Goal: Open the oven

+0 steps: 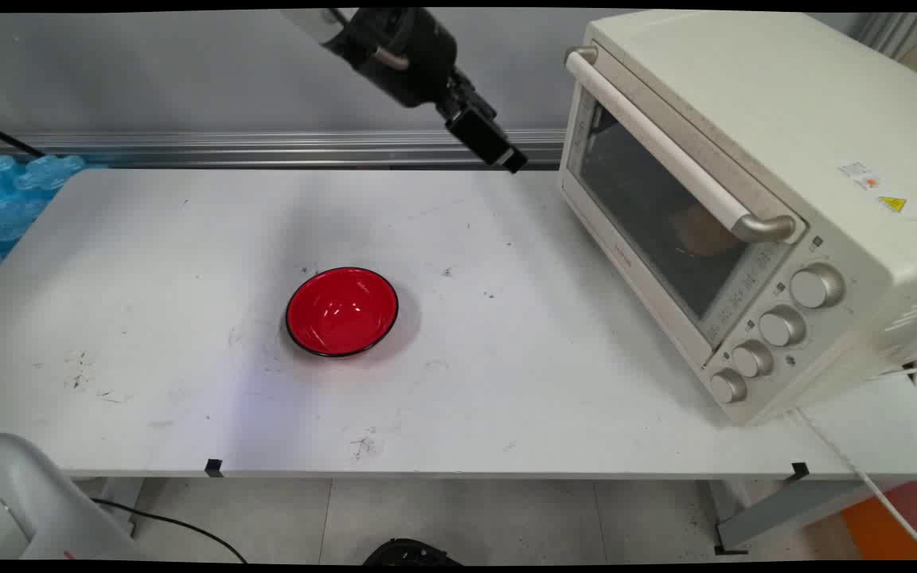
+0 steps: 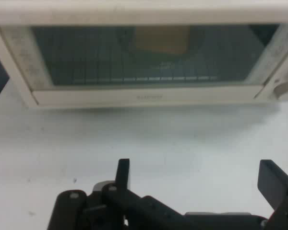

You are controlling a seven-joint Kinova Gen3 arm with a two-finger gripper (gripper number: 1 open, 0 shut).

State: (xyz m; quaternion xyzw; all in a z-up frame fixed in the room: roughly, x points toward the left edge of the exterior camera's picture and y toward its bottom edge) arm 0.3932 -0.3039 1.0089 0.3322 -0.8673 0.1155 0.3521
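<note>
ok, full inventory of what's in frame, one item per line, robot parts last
bowl: 1, red inside with a dark rim, near the middle of the table, empty, nothing touching it
toaster oven: 1, cream white, on the table's right side, door shut, bar handle across the top of the door, four knobs down its front panel; a brownish item shows dimly behind the glass
power cord: 1, white, runs from the oven's near corner off the table edge
table: 1, white, scuffed
hand: 1, black, raised above the table's far edge, facing the oven door, fingers apart, holding nothing
</note>
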